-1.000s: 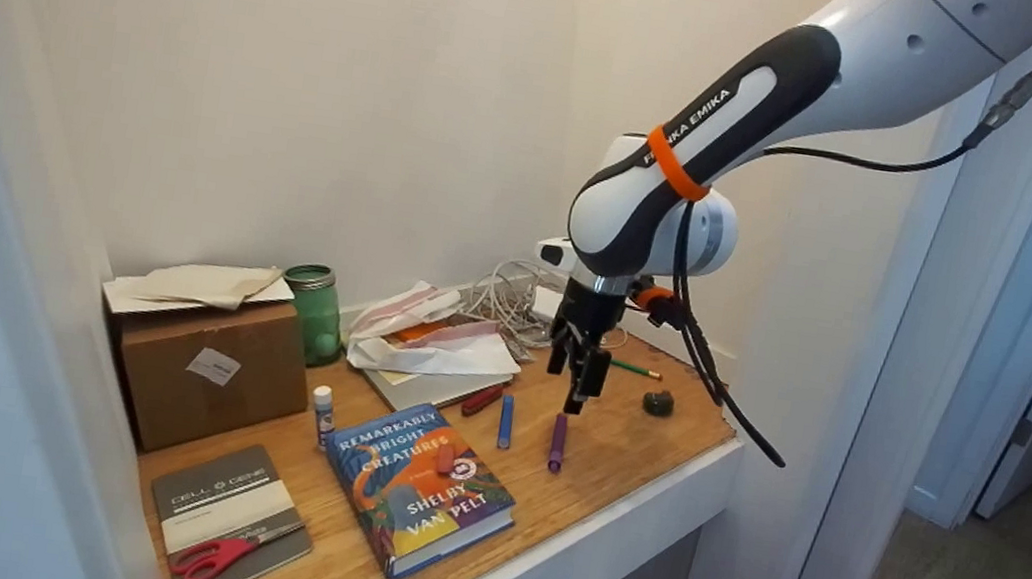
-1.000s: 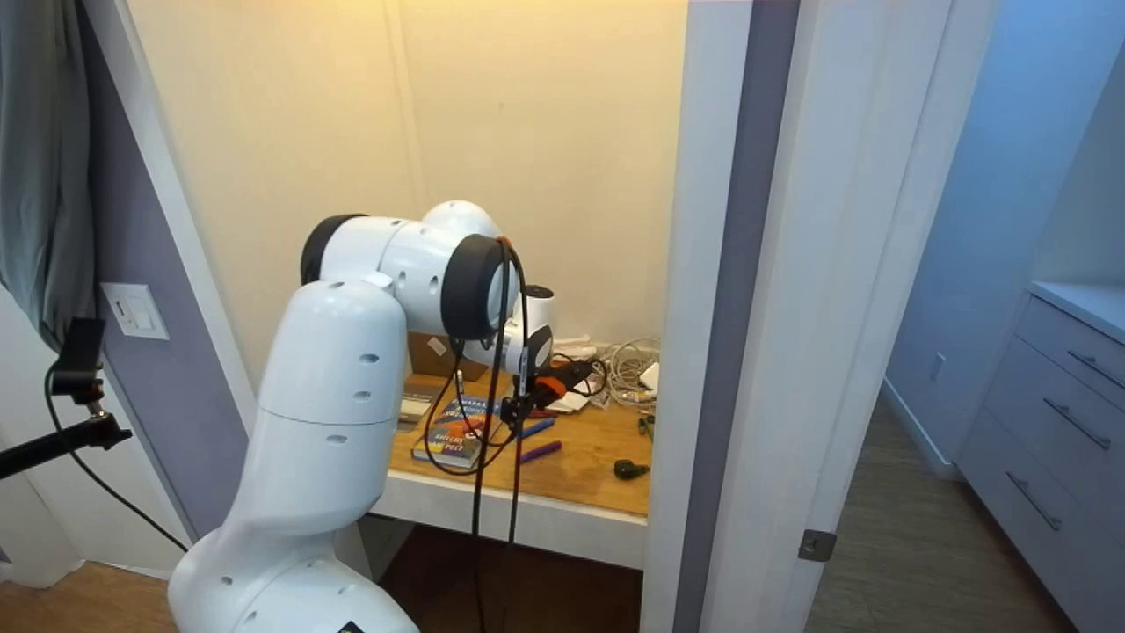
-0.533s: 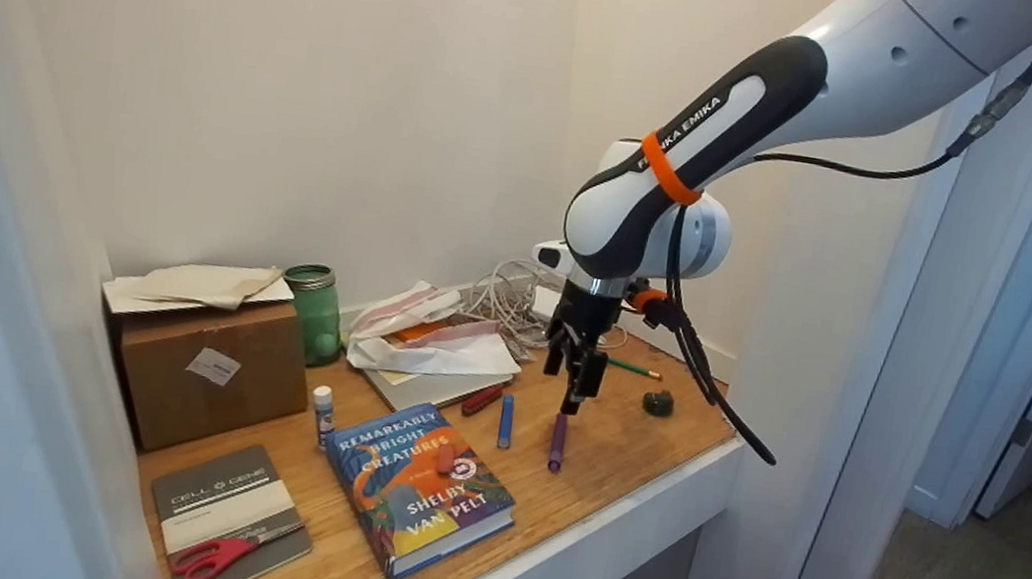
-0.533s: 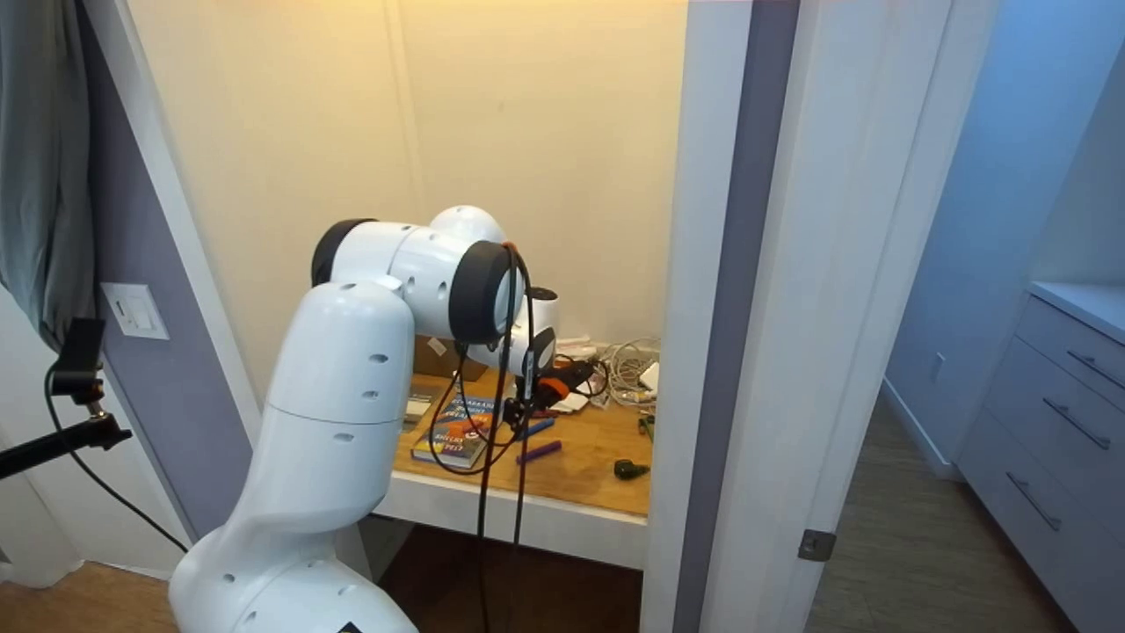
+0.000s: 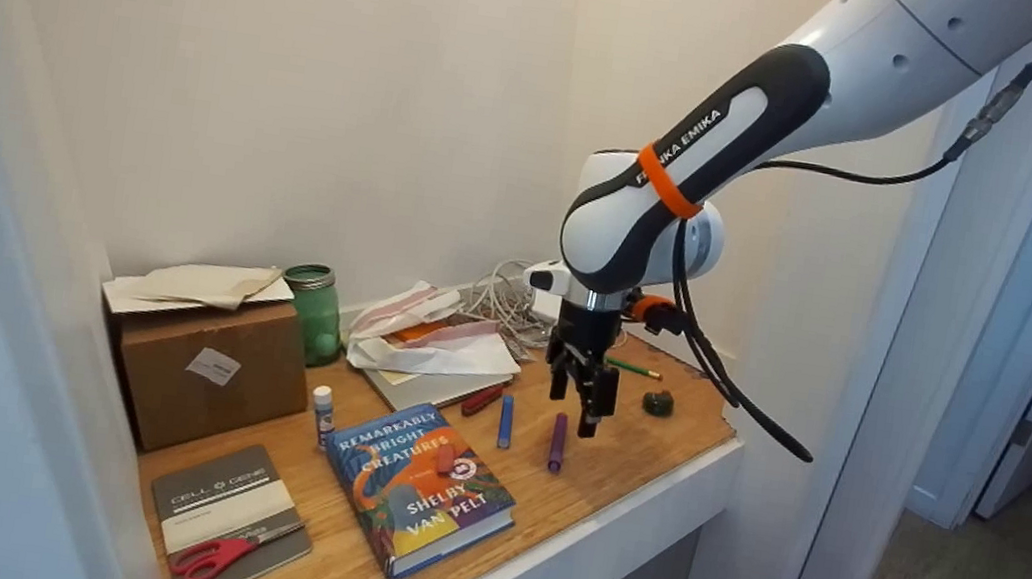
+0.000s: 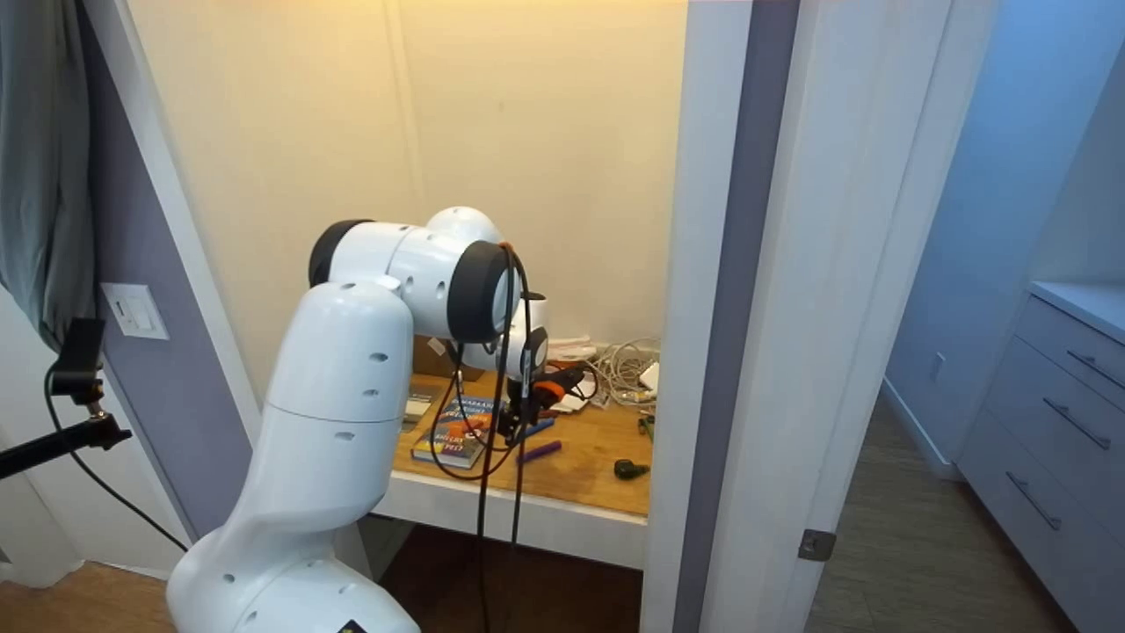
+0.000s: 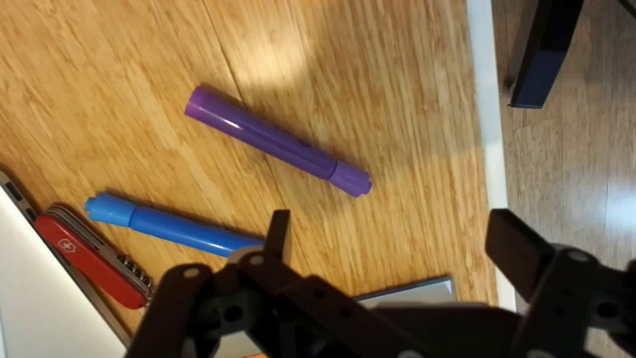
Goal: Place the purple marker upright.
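Note:
The purple marker (image 5: pixel 557 443) lies flat on its side on the wooden desk in both exterior views (image 6: pixel 539 452). In the wrist view the purple marker (image 7: pixel 268 136) lies aslant, its narrower end toward the desk's front edge. My gripper (image 5: pixel 573 407) is above the desk, pointing down, close beside the marker in an exterior view. In the wrist view the gripper (image 7: pixel 390 222) has its jaws wide apart with nothing between them. The marker is beyond the fingertips, not between them. In an exterior view, hanging cables partly cover the gripper (image 6: pixel 510 428).
A blue marker (image 7: pixel 174 228) lies near the left finger; a red pocket knife (image 7: pixel 92 258) lies beside the laptop (image 7: pixel 44 293). A colourful book (image 5: pixel 417 488) lies left of the markers. A dark round object (image 5: pixel 657 403) sits to the right. The white desk edge (image 7: pixel 489 124) runs nearby.
My gripper has moved slightly lower in an exterior view, the wrist turning a little. The purple marker has not moved.

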